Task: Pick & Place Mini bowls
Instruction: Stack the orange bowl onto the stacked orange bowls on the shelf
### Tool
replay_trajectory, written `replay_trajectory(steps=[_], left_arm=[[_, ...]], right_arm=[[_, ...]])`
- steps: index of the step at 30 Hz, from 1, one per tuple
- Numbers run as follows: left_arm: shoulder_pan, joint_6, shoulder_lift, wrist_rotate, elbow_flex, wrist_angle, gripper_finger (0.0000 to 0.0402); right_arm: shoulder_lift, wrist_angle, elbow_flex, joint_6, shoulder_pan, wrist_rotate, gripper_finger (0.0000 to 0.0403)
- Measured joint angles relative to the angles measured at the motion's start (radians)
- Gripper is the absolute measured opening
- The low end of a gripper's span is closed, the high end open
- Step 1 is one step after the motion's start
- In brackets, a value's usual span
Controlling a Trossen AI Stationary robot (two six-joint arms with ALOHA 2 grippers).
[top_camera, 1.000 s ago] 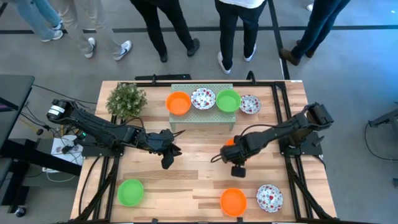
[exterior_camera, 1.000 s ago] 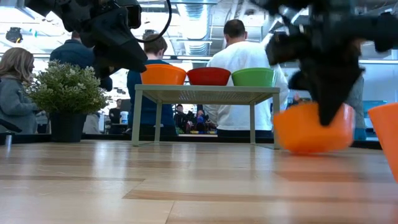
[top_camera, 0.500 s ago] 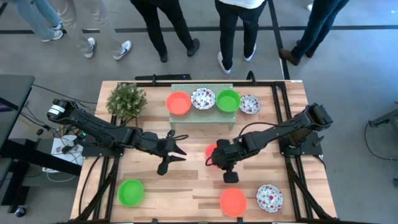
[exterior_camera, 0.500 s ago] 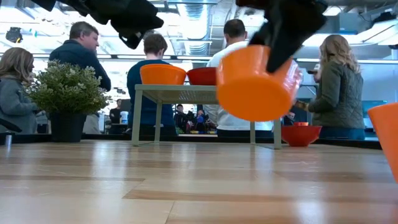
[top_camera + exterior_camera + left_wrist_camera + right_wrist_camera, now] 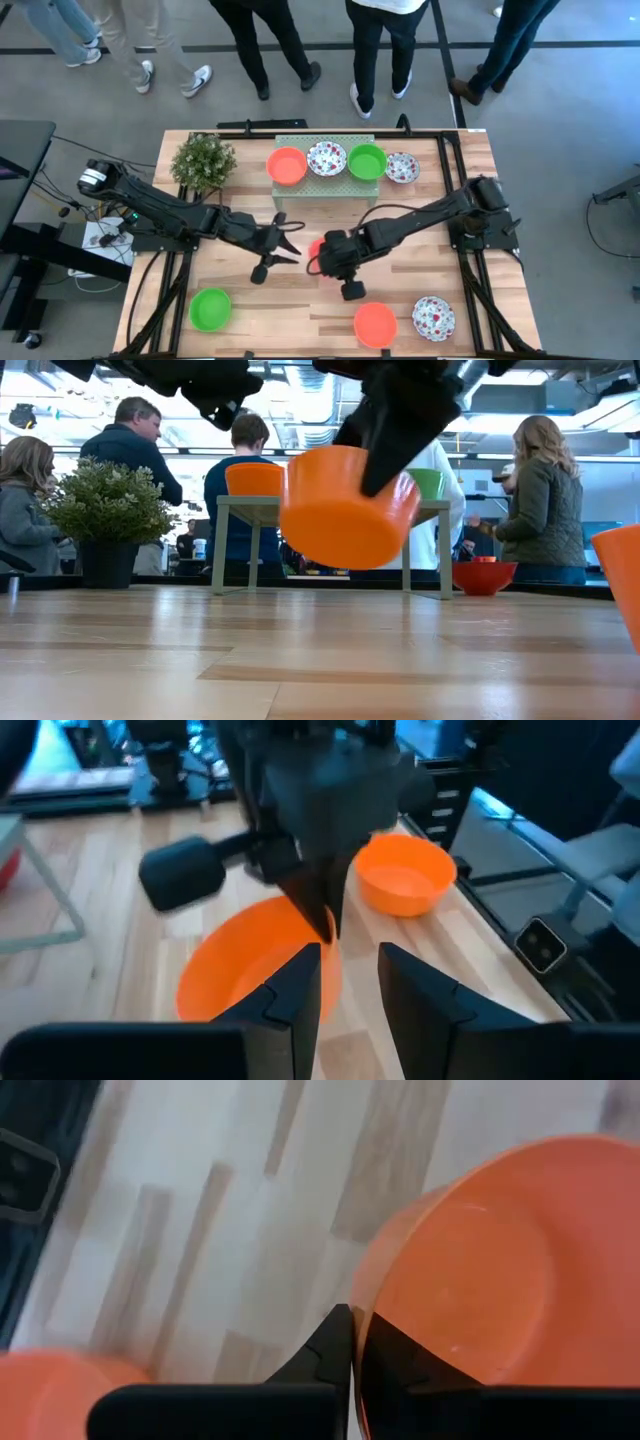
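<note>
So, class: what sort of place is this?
Probably a robotics lab or demo floor: a framed wooden table, two robot arms, onlookers standing behind, and the right gripper carrying an orange bowl.

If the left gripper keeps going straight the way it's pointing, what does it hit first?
Most likely the orange bowl held in the right gripper. The open left gripper points across the table straight at it, and its wrist view shows the bowl's rim just beyond its fingertips. How much gap is left is unclear.
</note>
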Motion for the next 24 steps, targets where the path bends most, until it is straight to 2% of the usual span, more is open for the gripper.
replay_trajectory(steps=[7, 13, 16, 19, 24], left_arm=[[0.0, 0.033, 0.024, 0.008, 0.0, -0.036, 0.0137], [0.0, 0.034, 0.09, 0.062, -0.004, -0.037, 0.0173], [0.0, 0.034, 0.131, 0.063, -0.009, -0.036, 0.0178], [0.004, 0.038, 0.157, 0.019, -0.014, -0.037, 0.0178], [0.013, 0.063, 0.175, 0.01, -0.018, -0.036, 0.0163]], right_arm=[[0.122, -0.114, 0.199, -0.071, -0.023, 0.001, 0.0006], [0.181, -0.163, 0.29, -0.108, -0.046, 0.0, 0.0007], [0.199, -0.157, 0.318, -0.113, -0.06, -0.006, 0.0008], [0.199, -0.167, 0.321, -0.121, -0.069, -0.023, 0.0008], [0.198, -0.175, 0.321, -0.138, -0.073, -0.026, 0.0008]])
